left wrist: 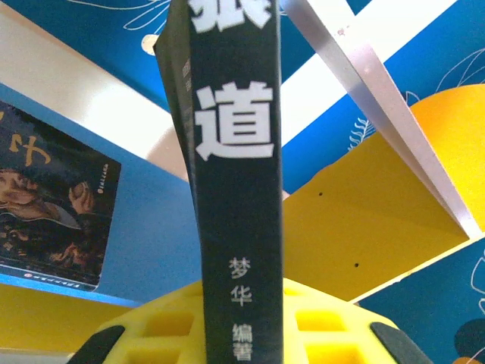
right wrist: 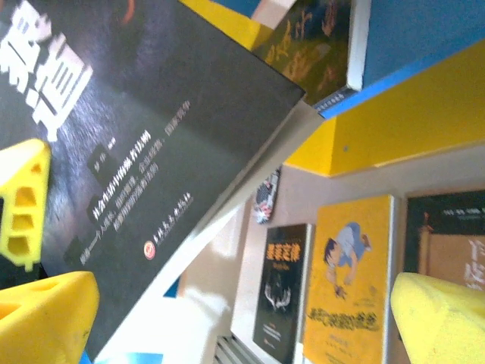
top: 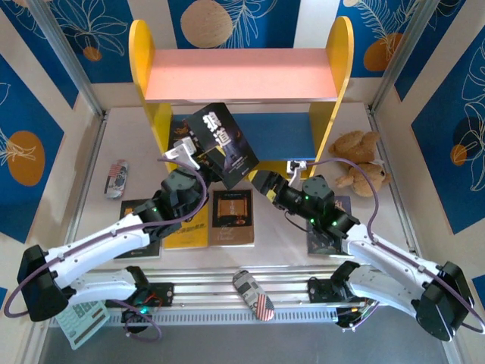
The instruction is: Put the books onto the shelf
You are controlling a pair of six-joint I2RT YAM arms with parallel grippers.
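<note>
My left gripper [top: 198,155] is shut on a black book with white characters [top: 221,142], held tilted in the air in front of the shelf's blue lower board [top: 284,133]. The book's spine [left wrist: 239,189] stands upright between the yellow fingers [left wrist: 333,334]. My right gripper [top: 261,182] stands open just right of this book, whose cover [right wrist: 151,114] is close to its left finger [right wrist: 45,315]. The shelf [top: 242,76] has yellow sides and a pink top. A dark picture-cover book [left wrist: 49,205] leans on the lower board. On the table lie a black book [right wrist: 284,292], a yellow book [top: 189,227] and a brown-black one [top: 233,218].
A teddy bear [top: 360,163] sits right of the shelf. Another dark book [top: 333,227] lies partly under my right arm. Small stars-and-stripes objects lie at the left [top: 116,178] and on the front rail [top: 255,294]. A printed card [top: 79,322] lies at the near left.
</note>
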